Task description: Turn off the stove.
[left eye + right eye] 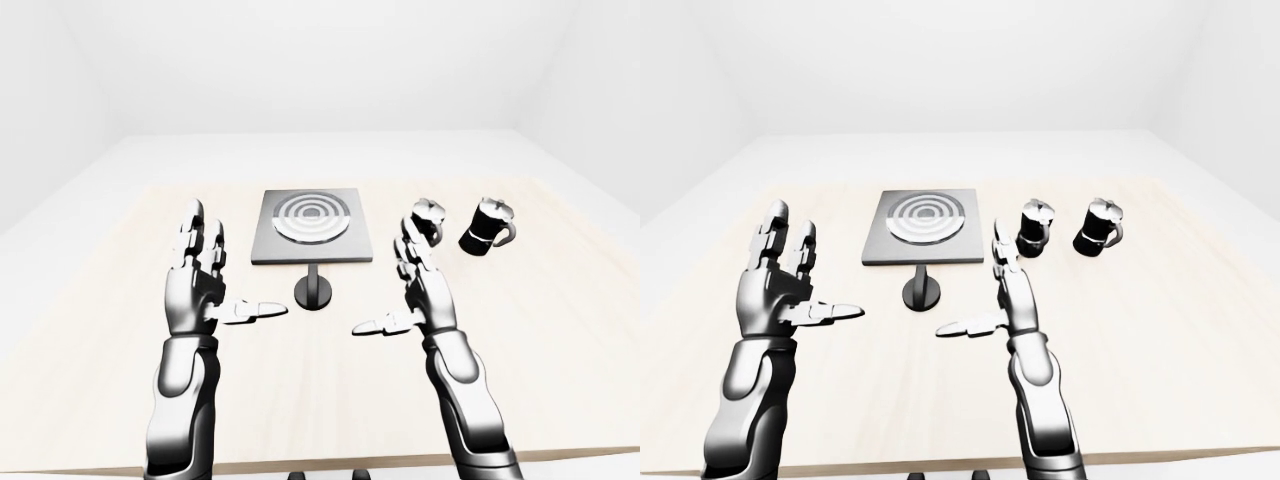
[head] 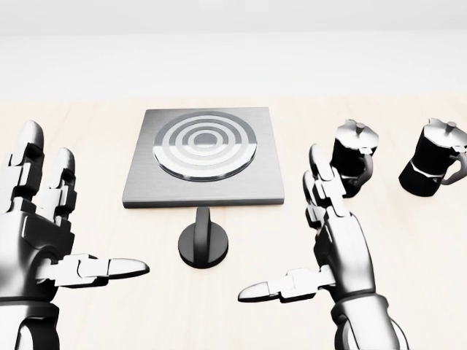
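Note:
The stove point(image 2: 204, 157) is a flat grey square plate with a ringed round burner, lying at the top centre of the head view. Its black knob point(image 2: 203, 242), a round base with an upright bar, stands just below the plate's near edge. My left hand point(image 2: 91, 208) is open, palm inward, to the left of the knob and apart from it. My right hand point(image 2: 284, 226) is open, palm inward, to the right of the knob and apart from it. Both hands are empty and hover over the table.
Two black moka pots point(image 2: 355, 157) point(image 2: 434, 157) stand to the right of the stove, the nearer one just beyond my right fingertips. The light wooden table point(image 2: 423, 255) ends at a near edge point(image 1: 320, 466) low in the left-eye view.

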